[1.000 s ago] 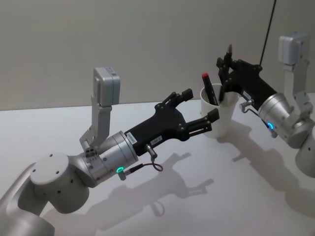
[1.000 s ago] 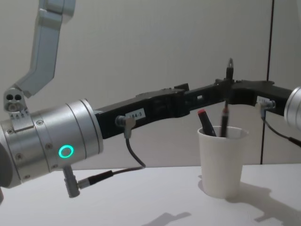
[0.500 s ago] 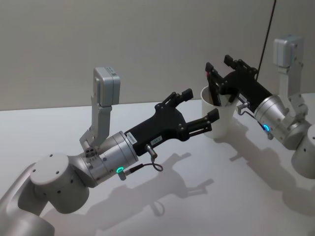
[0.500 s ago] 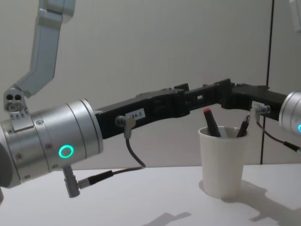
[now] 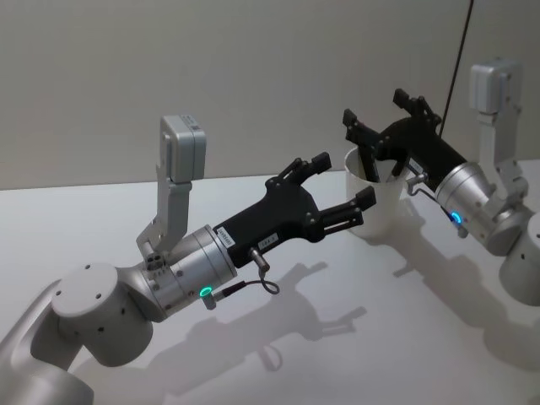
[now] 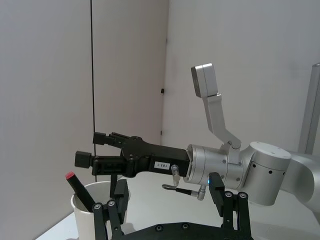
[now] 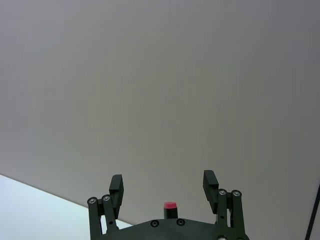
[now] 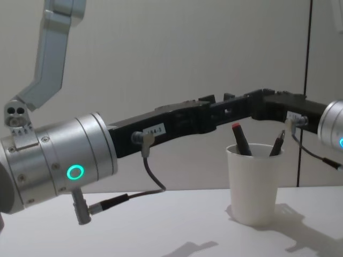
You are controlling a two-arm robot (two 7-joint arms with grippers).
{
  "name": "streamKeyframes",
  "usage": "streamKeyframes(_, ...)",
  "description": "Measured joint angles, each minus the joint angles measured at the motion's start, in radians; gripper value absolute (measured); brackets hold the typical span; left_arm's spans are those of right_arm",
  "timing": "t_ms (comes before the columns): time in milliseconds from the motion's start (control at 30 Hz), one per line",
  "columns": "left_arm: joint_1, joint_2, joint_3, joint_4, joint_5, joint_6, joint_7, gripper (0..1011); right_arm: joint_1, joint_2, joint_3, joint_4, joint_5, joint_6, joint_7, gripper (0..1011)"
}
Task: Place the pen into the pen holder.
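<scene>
The pen holder [image 8: 254, 187], a white paper cup, stands on the table at the right. A dark pen [image 8: 277, 143] leans inside it against the right rim, beside a red-capped pen [image 8: 239, 140]. My right gripper [image 5: 375, 108] hovers just above the cup, open, with nothing between its fingers. The left wrist view shows it [image 6: 90, 148] over the cup [image 6: 85, 220] with the red-capped pen [image 6: 80, 187] below it. In the right wrist view only the red cap [image 7: 170, 205] peeks up between the spread fingers [image 7: 116, 182]. My left gripper [image 5: 343, 178] is held open just left of the cup [image 5: 384, 211].
The white table [image 5: 363, 337] stretches in front of the cup, crossed by the arms' shadows. A plain wall stands behind, and a thin black cable [image 8: 307, 64] hangs down it at the right.
The right gripper let go of the dark pen, which dropped into the cup and now leans on the rim. Its fingers opened above the cup. The left arm has not moved.
</scene>
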Motion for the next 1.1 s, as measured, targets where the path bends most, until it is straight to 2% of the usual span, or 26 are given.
streamKeyframes(367, 0.0, 0.0, 0.0, 0.0, 0.001, 0.0, 0.001, 1003, -0.034, 0.022, 0.016, -0.073, 0.029, 0.008, -0.051, 1002)
streamKeyframes(567, 0.002, 0.003, 0.003, -0.002, 0.015, 0.0, 0.028, 1003, -0.038, 0.023, 0.017, -0.075, 0.029, 0.009, -0.052, 1002)
streamKeyframes(800, 0.006, 0.014, 0.013, -0.012, 0.065, -0.003, 0.115, 1003, -0.073, 0.034, 0.024, -0.107, 0.027, 0.015, -0.066, 1001)
streamKeyframes(1100, 0.012, 0.029, 0.027, -0.025, 0.137, -0.008, 0.239, 1002, -0.165, 0.06, 0.04, -0.189, 0.018, 0.03, -0.102, 1002)
